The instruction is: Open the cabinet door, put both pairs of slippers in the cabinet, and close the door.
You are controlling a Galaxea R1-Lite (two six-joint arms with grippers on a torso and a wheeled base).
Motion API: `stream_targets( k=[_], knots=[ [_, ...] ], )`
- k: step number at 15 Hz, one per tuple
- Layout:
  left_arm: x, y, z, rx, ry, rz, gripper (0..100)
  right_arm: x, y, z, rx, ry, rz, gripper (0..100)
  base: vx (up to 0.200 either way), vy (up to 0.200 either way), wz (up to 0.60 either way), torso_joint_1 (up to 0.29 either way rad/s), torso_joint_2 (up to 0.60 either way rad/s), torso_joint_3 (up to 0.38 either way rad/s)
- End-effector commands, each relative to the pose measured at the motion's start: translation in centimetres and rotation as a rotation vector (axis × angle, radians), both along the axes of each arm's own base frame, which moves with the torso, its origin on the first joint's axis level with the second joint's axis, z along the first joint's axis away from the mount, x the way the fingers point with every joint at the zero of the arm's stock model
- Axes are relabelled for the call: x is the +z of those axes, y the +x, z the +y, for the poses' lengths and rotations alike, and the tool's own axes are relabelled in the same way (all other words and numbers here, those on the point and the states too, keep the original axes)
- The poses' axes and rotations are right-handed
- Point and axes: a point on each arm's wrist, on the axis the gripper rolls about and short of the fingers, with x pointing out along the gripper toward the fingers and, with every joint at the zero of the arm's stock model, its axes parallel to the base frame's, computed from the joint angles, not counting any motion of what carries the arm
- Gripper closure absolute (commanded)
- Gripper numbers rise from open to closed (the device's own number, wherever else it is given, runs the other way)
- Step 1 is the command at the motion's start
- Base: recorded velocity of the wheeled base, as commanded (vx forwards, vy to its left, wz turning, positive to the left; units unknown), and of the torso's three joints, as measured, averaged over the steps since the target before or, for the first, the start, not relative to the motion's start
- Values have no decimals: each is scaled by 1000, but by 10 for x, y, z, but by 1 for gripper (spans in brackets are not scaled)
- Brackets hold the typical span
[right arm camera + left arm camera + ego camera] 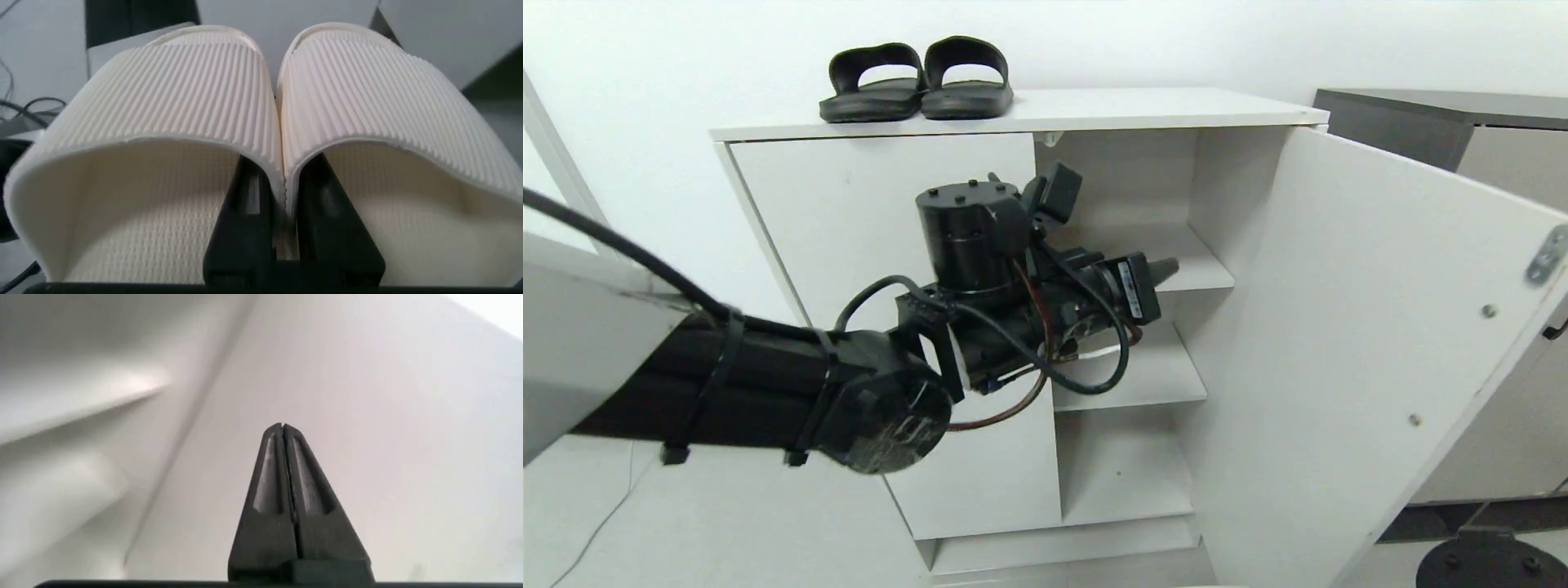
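The white laminate cabinet (1160,106) stands with its right-hand door (1380,343) swung wide, so the shelves lie open to reach; the left gripper (1168,268) sits in front of that opening, fingers pressed together on nothing, free, I judge, for the door; the pair of black rubber slide slippers (916,82) waits towards the left end of the cabinet top, not yet shelved; the right gripper (284,220) is clamped on the touching straps of the cream ribbed foam slippers (188,90), one finger inside each, so both carry as one; how near the cabinet they hang I cannot tell.
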Motion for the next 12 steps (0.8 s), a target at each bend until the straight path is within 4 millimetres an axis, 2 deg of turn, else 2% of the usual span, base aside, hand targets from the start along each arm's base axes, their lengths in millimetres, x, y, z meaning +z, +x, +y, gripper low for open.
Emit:
stream_targets(
  k=[1, 2, 4, 5, 6, 7, 8, 10, 12],
  knots=[
    [3, -31, 14, -37, -5, -4, 100, -2, 1, 1, -3, -10, 5, 100, 0, 0, 0, 0, 0, 0],
    [4, -34, 16, -37, -3, -4, 100, -2, 1, 1, -3, -10, 5, 100, 0, 0, 0, 0, 0, 0],
    [11, -50, 36, -29, -6, -10, 100, -2, 4, 3, -13, -4, 3, 100, 0, 0, 0, 0, 0, 0],
    [12, -58, 49, -20, -4, -6, 100, -1, 13, 7, -44, 18, -9, 100, 0, 0, 0, 0, 0, 0],
    [10, -66, 59, -14, 3, 1, 100, 1, 31, 9, -115, 53, -34, 100, 0, 0, 0, 0, 0, 0],
    [9, -70, 65, -12, 4, 2, 100, 1, 39, 10, -161, 71, -46, 100, 0, 0, 0, 0, 0, 0],
    [6, -78, 79, 11, 10, 9, 100, -1, 64, 14, -297, 109, -55, 100, 0, 0, 0, 0, 0, 0],
    [7, -90, 103, 58, 5, 3, 100, 6, 99, 26, -538, 204, -54, 100, 0, 0, 0, 0, 0, 0],
    [10, -107, 131, 184, 7, 13, 100, 13, 131, 34, -745, 240, -95, 100, 0, 0, 0, 0, 0, 0]
  ],
)
